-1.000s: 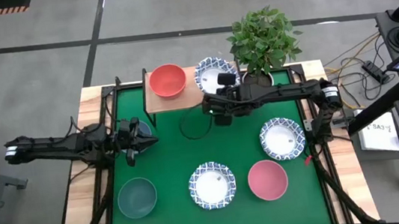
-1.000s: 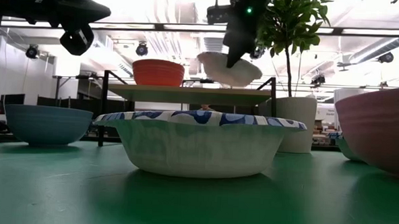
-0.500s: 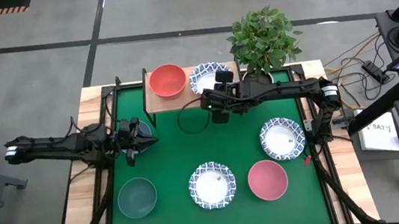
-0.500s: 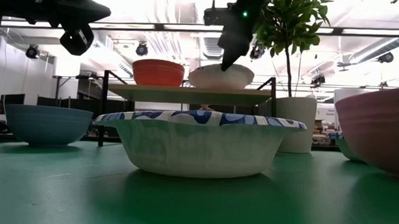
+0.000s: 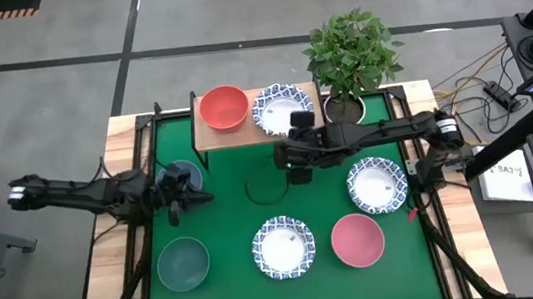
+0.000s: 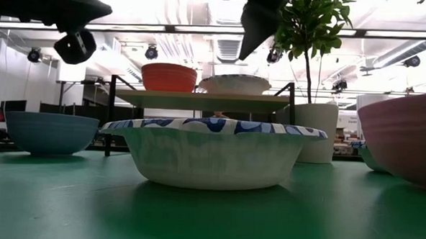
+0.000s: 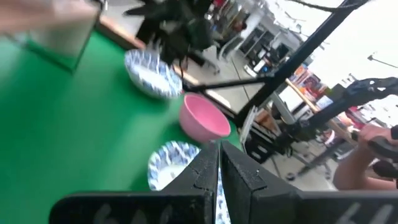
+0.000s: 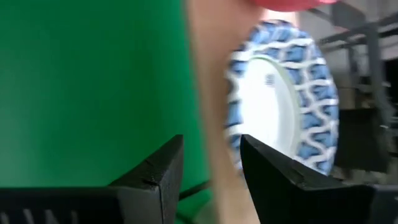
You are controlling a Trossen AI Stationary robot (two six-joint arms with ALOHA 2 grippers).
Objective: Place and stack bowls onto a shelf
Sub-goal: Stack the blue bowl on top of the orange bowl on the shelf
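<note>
The shelf [image 5: 256, 130], a small wooden rack at the back of the green worktop [image 5: 234, 214], carries two bowls side by side: a red bowl [image 5: 223, 107] and a white bowl with a blue patterned rim [image 5: 282, 107]. Both sit upright and hold nothing (the low view shows them level on the shelf top, just beside each other).

The right claw [image 5: 295, 161] hangs over the worktop just in front of the shelf, clear of the patterned bowl. Its fingers [image 8: 155, 171] stand apart with nothing between them; past them the right wrist view shows the patterned bowl's rim beyond the shelf edge.

The left claw [image 5: 173, 195] hovers over the left part of the worktop, its fingers [image 7: 202, 171] pressed together on nothing. Just beside it a blue bowl [image 5: 184, 174] is partly hidden under the arm.

Four more bowls sit on the worktop, all of them with nothing inside: a dark teal bowl [image 5: 183, 264] near the front left, a second patterned bowl [image 5: 283, 247] in the front middle, a pink bowl [image 5: 358, 240] just to its right, and a third patterned bowl [image 5: 377, 184] on the right side. A potted plant [image 5: 350, 54] stands by the shelf's right end.
</note>
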